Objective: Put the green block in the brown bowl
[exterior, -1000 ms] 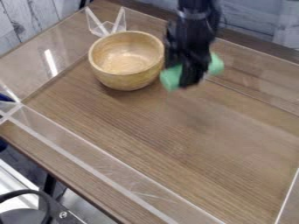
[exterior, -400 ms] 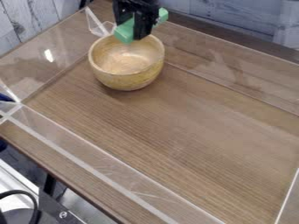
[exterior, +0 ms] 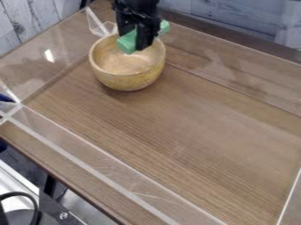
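One arm in view, coming down from the top edge of the frame, its black gripper [exterior: 139, 37] pointing straight down over the back half of the brown bowl [exterior: 128, 61]. Jaws are drawn in narrow and clamped on the green block [exterior: 141, 35], which shows as bright green patches either side of the black fingers, tilted, its lower left end dipping toward the bowl's far rim and its upper right end sticking out beyond the gripper. Block is held up in the air above the bowl's opening; whether its low end touches the rim cannot be told from this angle. Bowl is a round, thick-walled wooden one, light tan, pale grained inside, sitting upright on the wooden tabletop [exterior: 177, 123] near the far left corner. Bowl's inside looks bare apart from the shadow of the tool. Tabletop is brown wood grain, ringed by low clear plastic walls [exterior: 70, 163] that catch glare along the left and near edges. Behind the bowl, pale thin strips [exterior: 104, 22] stand crossed at the corner of the enclosure. Grey plank wall [exterior: 35, 22] at upper left.
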`<state>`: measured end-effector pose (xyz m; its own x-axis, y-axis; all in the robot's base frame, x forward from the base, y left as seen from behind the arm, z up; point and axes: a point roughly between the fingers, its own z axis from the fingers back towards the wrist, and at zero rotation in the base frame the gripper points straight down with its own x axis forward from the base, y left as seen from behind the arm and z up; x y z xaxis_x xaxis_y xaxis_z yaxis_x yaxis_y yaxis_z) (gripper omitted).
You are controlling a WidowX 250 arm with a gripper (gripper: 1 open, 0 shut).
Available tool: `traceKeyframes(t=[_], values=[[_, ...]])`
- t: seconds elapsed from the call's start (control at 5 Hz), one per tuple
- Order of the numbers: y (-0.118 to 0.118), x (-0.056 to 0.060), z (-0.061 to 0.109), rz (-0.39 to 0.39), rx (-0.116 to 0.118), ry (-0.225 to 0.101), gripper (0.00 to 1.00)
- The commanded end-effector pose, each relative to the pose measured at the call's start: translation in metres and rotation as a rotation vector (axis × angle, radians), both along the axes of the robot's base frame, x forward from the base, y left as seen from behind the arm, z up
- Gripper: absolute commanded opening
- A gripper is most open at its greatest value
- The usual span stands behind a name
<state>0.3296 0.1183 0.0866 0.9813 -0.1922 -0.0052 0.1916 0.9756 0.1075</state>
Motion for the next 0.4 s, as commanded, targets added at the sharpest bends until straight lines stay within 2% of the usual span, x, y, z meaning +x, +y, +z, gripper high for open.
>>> traceKeyframes(t=[0.0, 0.2], values=[[0.003, 0.007, 0.013, 0.0, 0.012, -0.055, 0.0], [-0.002, 0.009, 0.028, -0.005, -0.003, -0.11, 0.0]])
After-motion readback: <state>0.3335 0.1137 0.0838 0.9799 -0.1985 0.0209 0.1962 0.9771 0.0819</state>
